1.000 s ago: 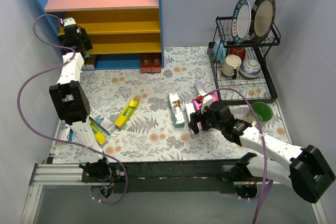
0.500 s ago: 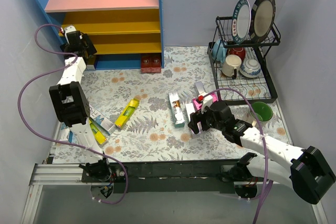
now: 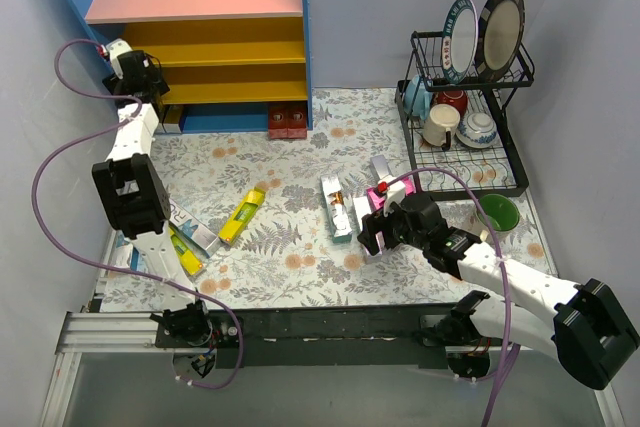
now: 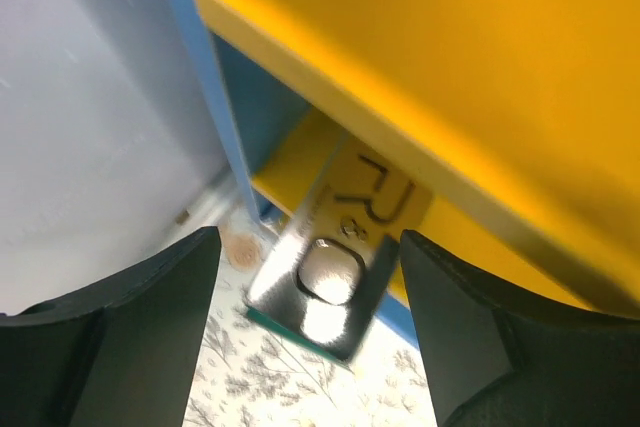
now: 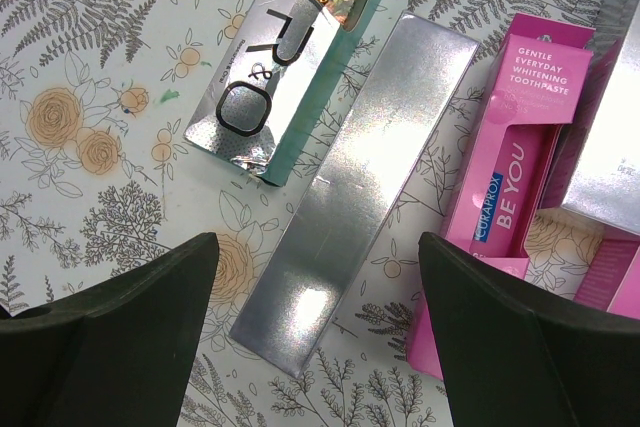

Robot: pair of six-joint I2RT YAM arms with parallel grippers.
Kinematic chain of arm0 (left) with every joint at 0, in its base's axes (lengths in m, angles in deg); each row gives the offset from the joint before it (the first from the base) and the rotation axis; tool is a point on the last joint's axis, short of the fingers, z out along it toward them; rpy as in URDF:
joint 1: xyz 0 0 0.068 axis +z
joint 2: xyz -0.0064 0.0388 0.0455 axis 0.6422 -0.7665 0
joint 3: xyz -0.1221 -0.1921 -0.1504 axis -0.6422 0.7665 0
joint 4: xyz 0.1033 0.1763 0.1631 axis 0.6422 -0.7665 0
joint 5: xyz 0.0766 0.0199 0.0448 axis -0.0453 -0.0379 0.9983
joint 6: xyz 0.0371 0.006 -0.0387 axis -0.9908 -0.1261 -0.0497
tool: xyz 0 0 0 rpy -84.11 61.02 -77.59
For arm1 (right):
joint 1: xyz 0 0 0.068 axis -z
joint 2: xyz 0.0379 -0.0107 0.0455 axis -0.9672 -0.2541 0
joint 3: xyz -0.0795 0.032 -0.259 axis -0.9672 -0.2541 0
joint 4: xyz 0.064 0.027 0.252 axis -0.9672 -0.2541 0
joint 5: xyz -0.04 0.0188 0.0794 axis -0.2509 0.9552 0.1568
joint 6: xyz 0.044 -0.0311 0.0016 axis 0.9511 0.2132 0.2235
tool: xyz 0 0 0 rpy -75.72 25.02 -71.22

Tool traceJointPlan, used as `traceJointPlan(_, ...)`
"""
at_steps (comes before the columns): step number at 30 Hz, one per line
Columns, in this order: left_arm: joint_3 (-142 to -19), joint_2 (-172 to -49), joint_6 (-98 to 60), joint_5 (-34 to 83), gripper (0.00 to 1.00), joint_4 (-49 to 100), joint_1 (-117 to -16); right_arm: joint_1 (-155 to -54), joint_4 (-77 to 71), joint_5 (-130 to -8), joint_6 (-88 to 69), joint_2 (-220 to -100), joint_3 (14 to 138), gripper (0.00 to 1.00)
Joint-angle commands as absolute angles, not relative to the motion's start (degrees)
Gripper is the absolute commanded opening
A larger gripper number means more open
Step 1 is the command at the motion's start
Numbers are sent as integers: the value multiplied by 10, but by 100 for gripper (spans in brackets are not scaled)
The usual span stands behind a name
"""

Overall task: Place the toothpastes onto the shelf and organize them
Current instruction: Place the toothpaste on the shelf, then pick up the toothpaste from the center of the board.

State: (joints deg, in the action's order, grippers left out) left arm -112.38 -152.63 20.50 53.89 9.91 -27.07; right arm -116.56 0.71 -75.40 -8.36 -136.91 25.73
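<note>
Hard by the wall (image 4: 90, 97), the left gripper (image 4: 308, 239) stands spread either side of a silver toothpaste box (image 4: 330, 247) jutting off the shelf (image 4: 470, 57), its far end hidden, while the right gripper (image 5: 318, 242) gapes above a silver carton (image 5: 355, 187) beside a pink box (image 5: 505, 167).

Pink box (image 5: 510, 147) reads CURAPROX BE YOU (silver box (image 5: 268, 77): R&O)
</note>
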Motion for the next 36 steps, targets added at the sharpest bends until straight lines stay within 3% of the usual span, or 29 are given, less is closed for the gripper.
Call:
traceJointPlan(1,-1172,-1542,195,559,72,112,-256,-1168,33,-753,-92,-1366,259,89)
traceJointPlan(12,-1203,-1547,213,557,75,94,-254,-1168,23,-758,-95,-1363,266,89)
traceJointPlan(18,-1200,-1479,232,562,87,74,-254,-1168,11,-754,-95,-1358,282,89)
traceJointPlan(19,-1177,-1464,237,550,92,73,-254,-1168,10,-754,-93,-1353,284,89)
traceJointPlan(23,-1111,-1401,283,467,97,59,-253,-1168,1,-753,-80,-1339,289,89)
traceJointPlan(29,-1015,-1345,338,273,98,85,-254,-1168,-5,-750,-70,-1316,286,89)
traceJointPlan(32,-1000,-1349,349,260,98,120,-254,-1169,-2,-752,-70,-1310,277,89)
traceJointPlan(36,-1013,-1379,370,230,89,120,-254,-1168,1,-756,-72,-1315,272,89)
